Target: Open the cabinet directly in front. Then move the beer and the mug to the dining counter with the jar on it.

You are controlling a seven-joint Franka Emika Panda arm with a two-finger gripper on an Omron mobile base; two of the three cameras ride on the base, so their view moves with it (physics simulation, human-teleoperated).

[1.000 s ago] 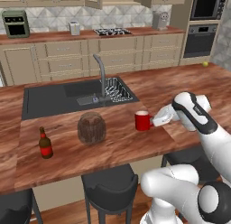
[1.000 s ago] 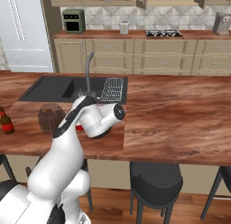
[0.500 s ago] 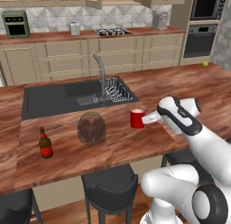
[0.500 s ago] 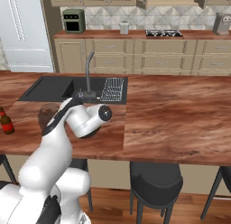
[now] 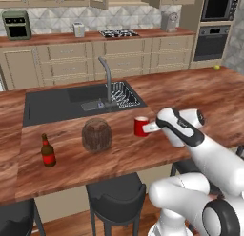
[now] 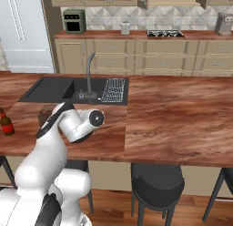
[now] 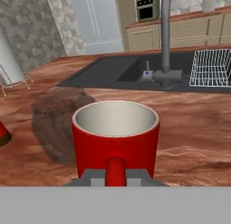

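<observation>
The mug (image 5: 140, 126) was held upright above the worktop (image 5: 190, 92) of the dining counter, just beside the jar (image 5: 96, 134), with the beer (image 5: 46, 151) further along near the front edge. The gripper (image 7: 115, 175) had its jaws closed on the mug's side handle, as the hand view showed. The mug appeared rigid, light and hard-glazed, so probably slippery and breakable if tipped; the handle gave the surest hold. The sink (image 5: 66, 103) and tap (image 5: 107, 80) lay close behind. Open worktop extended away from the jar; the front edge was near, so any setting-down should be kept inboard.
</observation>
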